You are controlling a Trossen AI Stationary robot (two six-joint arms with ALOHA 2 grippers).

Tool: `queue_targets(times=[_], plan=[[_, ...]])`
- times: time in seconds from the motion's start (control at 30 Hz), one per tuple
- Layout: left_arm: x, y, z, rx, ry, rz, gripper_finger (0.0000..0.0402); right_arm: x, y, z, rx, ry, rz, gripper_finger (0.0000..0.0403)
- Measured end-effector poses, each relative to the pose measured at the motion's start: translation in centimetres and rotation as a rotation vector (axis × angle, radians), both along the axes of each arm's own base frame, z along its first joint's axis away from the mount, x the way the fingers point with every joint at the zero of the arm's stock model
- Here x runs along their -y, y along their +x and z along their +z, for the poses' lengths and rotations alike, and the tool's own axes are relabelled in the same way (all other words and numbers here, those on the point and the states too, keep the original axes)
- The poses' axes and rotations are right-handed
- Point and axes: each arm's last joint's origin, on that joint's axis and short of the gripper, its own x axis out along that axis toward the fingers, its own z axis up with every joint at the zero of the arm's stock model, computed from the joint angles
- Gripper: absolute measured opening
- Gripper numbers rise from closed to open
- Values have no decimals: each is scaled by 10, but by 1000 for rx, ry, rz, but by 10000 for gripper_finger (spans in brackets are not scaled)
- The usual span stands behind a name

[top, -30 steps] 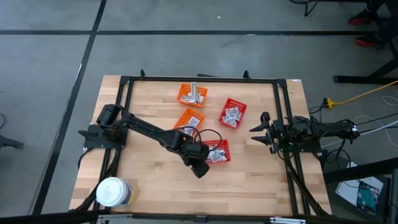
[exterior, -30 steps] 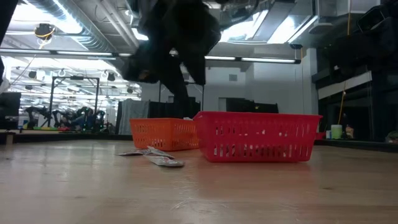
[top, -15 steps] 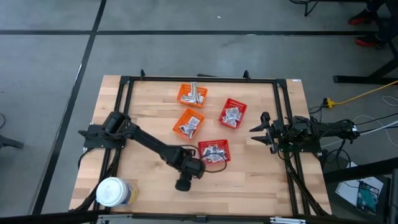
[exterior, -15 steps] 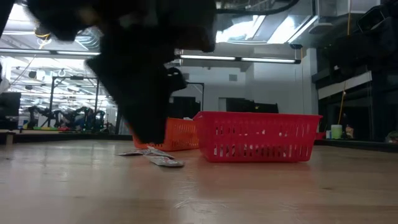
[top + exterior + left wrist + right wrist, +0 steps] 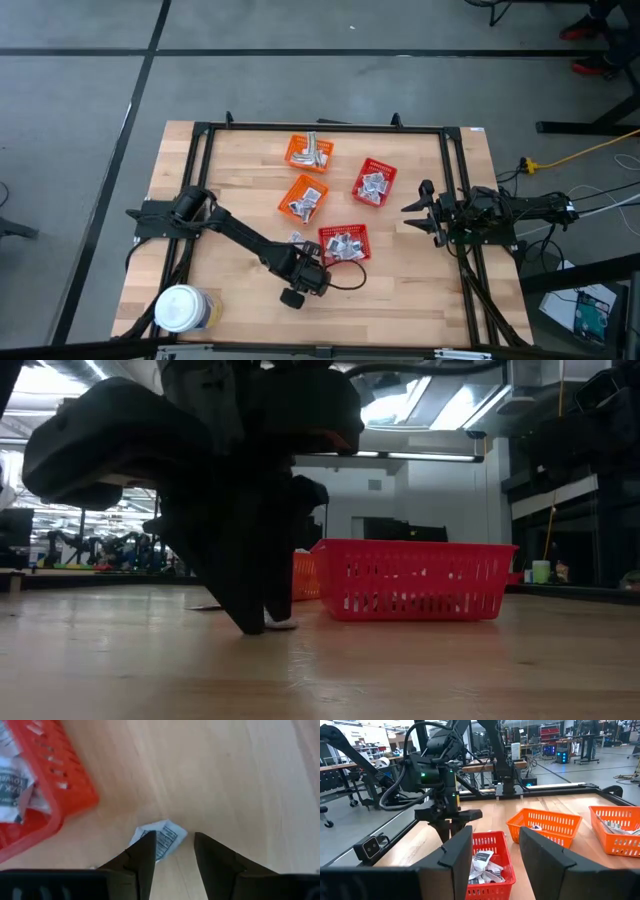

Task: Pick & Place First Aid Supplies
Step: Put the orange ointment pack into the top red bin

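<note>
Beside the red basket (image 5: 35,795), the left tool (image 5: 172,851) stands over one packet (image 5: 161,836).
Its fingers are spread, tips down at the tabletop (image 5: 400,290), straddling the packet but not gripping it. More packets (image 5: 345,243) fill the baskets. The right tool (image 5: 412,208) waits open and empty at the tabletop's right edge.

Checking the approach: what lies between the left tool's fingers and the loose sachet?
Nothing: in the left wrist view the open left tool sits right over the sachet on bare table.
</note>
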Motion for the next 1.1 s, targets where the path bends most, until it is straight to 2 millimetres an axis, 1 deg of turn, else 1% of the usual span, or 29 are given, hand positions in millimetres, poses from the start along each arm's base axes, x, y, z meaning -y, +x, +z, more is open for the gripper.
queue_targets(times=[0.07, 0.13, 0.33, 0.43, 0.57, 0.7, 0.87, 1.1], plan=[[0, 1, -1, 4, 5, -26, 132, 0, 0, 0, 0, 0, 0, 163], [0, 3, -5, -1, 14, -39, 132, 0, 0, 0, 0, 0, 0, 163], [-3, 4, -9, -20, -6, -40, 131, 0, 0, 0, 0, 0, 0, 163], [-3, 4, -10, -25, -15, -42, 124, 0, 0, 0, 0, 0, 0, 163], [-3, 4, -11, -37, -42, -48, 97, 0, 0, 0, 0, 0, 0, 163], [0, 3, -11, -42, -57, -48, 60, 0, 0, 0, 0, 0, 0, 163], [4, 1, -11, -48, -88, -1, 11, 0, 0, 0, 0, 0, 0, 163], [10, 1, -7, -34, -112, 56, 3, 0, 0, 0, 0, 0, 0, 163]])
